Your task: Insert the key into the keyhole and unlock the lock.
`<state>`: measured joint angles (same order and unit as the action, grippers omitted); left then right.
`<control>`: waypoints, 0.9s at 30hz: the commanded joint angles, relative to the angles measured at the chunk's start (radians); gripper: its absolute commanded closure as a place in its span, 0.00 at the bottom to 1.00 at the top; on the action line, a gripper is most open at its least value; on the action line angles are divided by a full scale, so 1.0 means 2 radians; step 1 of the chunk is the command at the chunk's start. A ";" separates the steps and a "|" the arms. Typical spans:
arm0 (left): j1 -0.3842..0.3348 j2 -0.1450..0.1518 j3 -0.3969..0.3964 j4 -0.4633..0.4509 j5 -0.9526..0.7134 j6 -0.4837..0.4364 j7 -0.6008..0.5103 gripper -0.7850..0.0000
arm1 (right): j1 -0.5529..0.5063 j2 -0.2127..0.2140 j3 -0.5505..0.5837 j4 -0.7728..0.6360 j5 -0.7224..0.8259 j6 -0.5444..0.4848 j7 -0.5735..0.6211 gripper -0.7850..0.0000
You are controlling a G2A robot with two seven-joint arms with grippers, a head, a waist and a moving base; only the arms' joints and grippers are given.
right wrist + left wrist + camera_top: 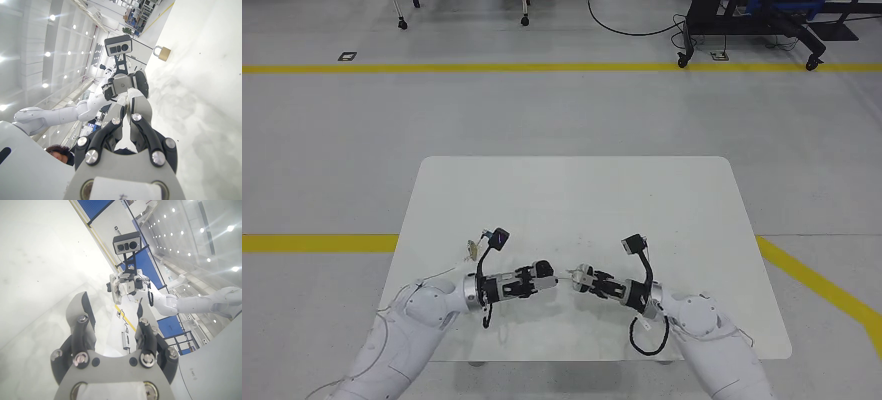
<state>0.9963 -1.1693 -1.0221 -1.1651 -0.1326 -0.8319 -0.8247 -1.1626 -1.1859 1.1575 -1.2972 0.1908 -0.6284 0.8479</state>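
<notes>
A brass padlock (pixel 163 53) with a silver shackle lies flat on the white table (pixel 642 200); from above the padlock (pixel 475 250) sits just to the left of the left arm's wrist camera. My left gripper (pixel 113 306) is open with nothing between its fingers, well above the table's front middle (pixel 549 277). Facing it tip to tip, my right gripper (pixel 127 99) is shut on a thin sliver that looks like the key, most of it hidden by the fingers. From above, the right gripper (pixel 579 272) sits a short gap from the left one.
The table's front edge (pixel 572 358) runs close under both forearms. Bare tabletop stretches behind and to both sides of the grippers. Yellow floor lines and wheeled stands are far off beyond the table.
</notes>
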 commanded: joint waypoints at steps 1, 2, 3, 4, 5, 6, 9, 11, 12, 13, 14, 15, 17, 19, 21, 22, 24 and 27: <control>0.015 0.010 -0.033 -0.017 0.015 -0.003 0.005 0.00 | -0.001 0.003 0.014 0.005 0.002 -0.011 -0.006 1.00; 0.025 0.016 -0.052 -0.030 0.028 -0.003 0.006 0.00 | -0.002 0.004 0.021 0.008 0.002 -0.016 -0.009 1.00; 0.036 0.023 -0.073 -0.046 0.043 -0.002 0.006 0.00 | -0.002 0.005 0.024 0.009 0.002 -0.018 -0.010 1.00; 0.046 0.029 -0.093 -0.067 0.063 0.001 0.001 0.00 | -0.002 0.005 0.024 0.009 0.002 -0.018 -0.010 1.00; 0.056 0.036 -0.114 -0.091 0.089 0.008 -0.010 0.00 | -0.002 0.005 0.024 0.009 0.002 -0.018 -0.010 1.00; 0.064 0.042 -0.134 -0.114 0.110 0.020 -0.023 0.00 | -0.002 0.005 0.024 0.009 0.002 -0.018 -0.010 1.00; 0.079 0.058 -0.189 -0.176 0.143 0.066 -0.072 0.00 | -0.002 0.005 0.024 0.009 0.002 -0.018 -0.010 1.00; 0.084 0.066 -0.215 -0.209 0.171 0.097 -0.104 0.00 | -0.002 0.005 0.024 0.009 0.002 -0.018 -0.010 1.00; 0.085 0.069 -0.226 -0.224 0.188 0.113 -0.116 0.00 | -0.002 0.005 0.024 0.009 0.002 -0.018 -0.010 1.00; 0.087 0.072 -0.237 -0.237 0.210 0.131 -0.122 0.00 | -0.002 0.005 0.024 0.009 0.002 -0.018 -0.010 1.00; 0.090 0.074 -0.243 -0.252 0.237 0.147 -0.125 0.00 | -0.002 0.005 0.024 0.009 0.002 -0.018 -0.010 1.00; 0.094 0.076 -0.246 -0.266 0.266 0.166 -0.127 0.00 | -0.002 0.005 0.024 0.009 0.002 -0.018 -0.010 1.00; 0.098 0.078 -0.246 -0.286 0.338 0.213 -0.120 0.00 | -0.002 0.005 0.024 0.009 0.002 -0.018 -0.010 1.00; 0.099 0.076 -0.229 -0.294 0.391 0.262 -0.099 0.00 | -0.002 0.005 0.024 0.009 0.002 -0.018 -0.010 1.00; 0.089 0.073 -0.205 -0.283 0.430 0.299 -0.080 0.00 | -0.002 0.005 0.024 0.009 0.002 -0.018 -0.010 1.00; 0.082 0.071 -0.190 -0.274 0.447 0.315 -0.074 0.00 | -0.002 0.005 0.024 0.009 0.002 -0.018 -0.010 1.00; 0.063 0.066 -0.160 -0.253 0.465 0.343 -0.062 0.00 | -0.002 0.005 0.024 0.009 0.002 -0.018 -0.010 1.00; 0.037 0.059 -0.125 -0.216 0.494 0.385 -0.045 0.00 | -0.002 0.005 0.024 0.009 0.002 -0.018 -0.010 1.00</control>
<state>1.0914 -1.0461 -1.3018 -1.6276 0.8286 -0.0980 -0.9286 -1.1662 -1.1762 1.2047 -1.2798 0.1941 -0.6636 0.8288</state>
